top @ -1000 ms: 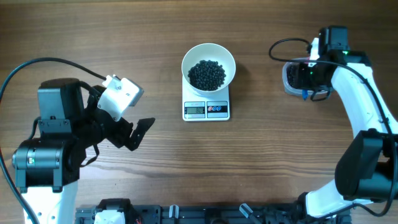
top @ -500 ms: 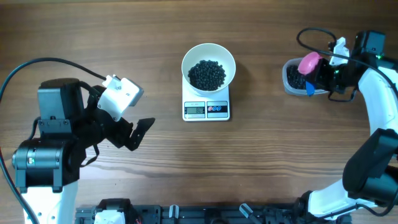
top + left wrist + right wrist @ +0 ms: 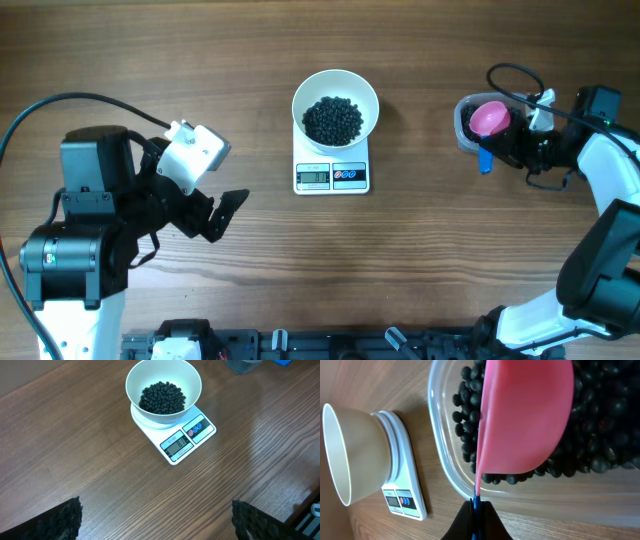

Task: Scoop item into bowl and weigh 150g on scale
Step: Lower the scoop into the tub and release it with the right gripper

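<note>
While the right gripper (image 3: 512, 150) is clamped tight on the thin blue handle of the pink scoop (image 3: 489, 117), you have the scoop's cup over the clear tub (image 3: 445, 465) at the right of the table (image 3: 420, 260), right at the dark pellets (image 3: 600, 435) heaped inside. The white bowl (image 3: 370, 95) sits on the scale (image 3: 332, 177) at the middle far side, well apart from the tub, with a mound of pellets already in it. The left gripper (image 3: 222, 212) hangs wide open and empty at the near left. From here, the risks I'd judge: the hold on that narrow handle looks slim, so the scoop could twist and shed pellets across the table on the way left. A heaped load could overshoot the target. Pressing the scoop against the tub wall could shove or tip the tub, and knocking the bowl's rim could disturb the reading.
</note>
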`<state>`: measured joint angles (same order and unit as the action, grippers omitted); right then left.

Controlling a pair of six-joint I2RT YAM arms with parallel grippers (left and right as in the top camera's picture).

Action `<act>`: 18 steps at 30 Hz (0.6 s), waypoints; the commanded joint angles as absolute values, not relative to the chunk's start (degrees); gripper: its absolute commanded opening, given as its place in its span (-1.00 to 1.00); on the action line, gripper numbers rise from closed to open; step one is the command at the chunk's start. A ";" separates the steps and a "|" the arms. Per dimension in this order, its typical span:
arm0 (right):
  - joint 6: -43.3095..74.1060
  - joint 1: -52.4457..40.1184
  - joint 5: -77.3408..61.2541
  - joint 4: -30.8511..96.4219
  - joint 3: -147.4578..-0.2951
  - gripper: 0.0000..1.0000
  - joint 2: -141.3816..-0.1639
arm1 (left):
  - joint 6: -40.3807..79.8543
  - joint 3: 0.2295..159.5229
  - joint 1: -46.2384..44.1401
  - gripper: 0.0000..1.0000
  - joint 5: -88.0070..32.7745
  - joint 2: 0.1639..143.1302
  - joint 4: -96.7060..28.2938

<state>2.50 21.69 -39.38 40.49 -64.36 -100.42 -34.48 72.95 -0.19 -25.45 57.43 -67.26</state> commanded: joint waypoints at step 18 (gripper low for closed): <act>14.87 22.87 -36.88 35.64 -63.79 -0.20 -100.79 | -35.59 73.95 0.23 1.00 -26.74 57.54 -67.13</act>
<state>12.10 21.87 -38.30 35.51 -63.99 -100.42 -34.48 72.95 -0.19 -25.45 57.43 -67.26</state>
